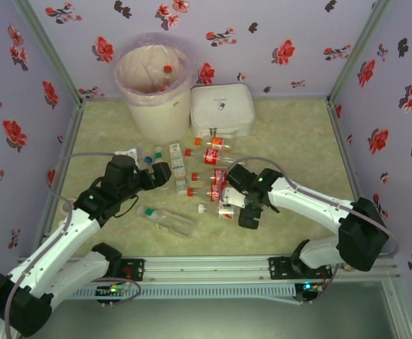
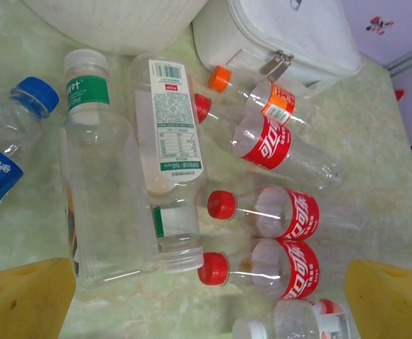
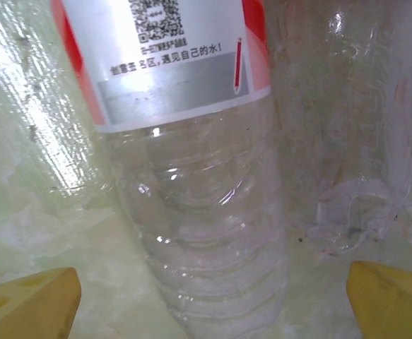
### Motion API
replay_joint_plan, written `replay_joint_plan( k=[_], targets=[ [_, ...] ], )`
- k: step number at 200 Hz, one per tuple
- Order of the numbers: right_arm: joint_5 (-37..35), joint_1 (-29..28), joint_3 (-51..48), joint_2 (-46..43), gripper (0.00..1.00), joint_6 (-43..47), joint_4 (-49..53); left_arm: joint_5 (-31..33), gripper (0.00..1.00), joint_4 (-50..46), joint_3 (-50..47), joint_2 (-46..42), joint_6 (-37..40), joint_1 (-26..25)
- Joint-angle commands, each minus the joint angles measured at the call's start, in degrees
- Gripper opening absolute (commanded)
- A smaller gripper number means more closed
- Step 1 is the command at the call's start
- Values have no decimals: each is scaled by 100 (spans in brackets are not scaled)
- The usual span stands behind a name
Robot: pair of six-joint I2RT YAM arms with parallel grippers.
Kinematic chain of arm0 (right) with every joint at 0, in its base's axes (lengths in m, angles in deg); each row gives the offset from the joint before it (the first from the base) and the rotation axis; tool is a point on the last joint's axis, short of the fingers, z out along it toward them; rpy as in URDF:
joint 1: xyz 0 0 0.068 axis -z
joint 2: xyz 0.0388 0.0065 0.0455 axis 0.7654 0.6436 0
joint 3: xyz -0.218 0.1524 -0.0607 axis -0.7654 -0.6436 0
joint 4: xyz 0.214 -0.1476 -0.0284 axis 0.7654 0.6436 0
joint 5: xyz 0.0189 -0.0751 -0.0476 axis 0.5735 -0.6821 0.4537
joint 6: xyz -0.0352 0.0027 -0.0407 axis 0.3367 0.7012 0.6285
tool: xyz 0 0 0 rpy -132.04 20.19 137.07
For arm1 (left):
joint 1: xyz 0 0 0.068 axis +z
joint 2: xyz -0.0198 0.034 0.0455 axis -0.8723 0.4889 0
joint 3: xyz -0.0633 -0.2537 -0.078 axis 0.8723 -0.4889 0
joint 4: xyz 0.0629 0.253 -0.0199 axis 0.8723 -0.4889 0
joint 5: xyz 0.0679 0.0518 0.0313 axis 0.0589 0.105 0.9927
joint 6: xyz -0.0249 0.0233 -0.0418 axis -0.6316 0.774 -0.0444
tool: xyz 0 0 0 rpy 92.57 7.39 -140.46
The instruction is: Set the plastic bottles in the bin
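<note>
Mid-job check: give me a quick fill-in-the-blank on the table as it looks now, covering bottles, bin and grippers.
The tall cream-white lined bin already holds a bottle with a ____ cap. The clear plastic bottle lying nearest the flat white zipped case has an ____ cap. The left gripper and right gripper both stand ____.
Missing words: red; orange; open.

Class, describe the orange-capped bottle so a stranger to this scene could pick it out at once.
Find the tall cream bin at the back of the table, then the flat white case to its right. Right in front of that case lies the orange-capped bottle on its side. Its neighbours have red caps and red labels; its cap and label are orange.
</note>
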Motion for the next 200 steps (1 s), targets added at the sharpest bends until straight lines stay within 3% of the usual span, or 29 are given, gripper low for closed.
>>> replay_joint_plan(
  k=[1, 30, 62, 102, 135, 200],
  targets=[
    [-190, -57, -185, 128, 96, 128, -311, 142, 98, 163, -150, -184, -181, -20],
    [-233, -60, -412, 234, 95, 71, -615, 203, 98, 134, -264, -305, -169, -20],
    [-302, -68, -570, 250, 87, 16, -802, 232, 99, 165, -271, -292, -173, -20],
    [-433, -61, -613, 67, 63, -69, -860, 257, 99, 213, -275, -236, -166, -20],
    [-337, -62, -543, -128, 51, -238, -638, 268, 99, 196, -258, -230, -179, -20],
    [-107, -67, -197, -1188, 50, -839, -226, -46, 99, 670, -224, -230, -400, -20]
  ],
)
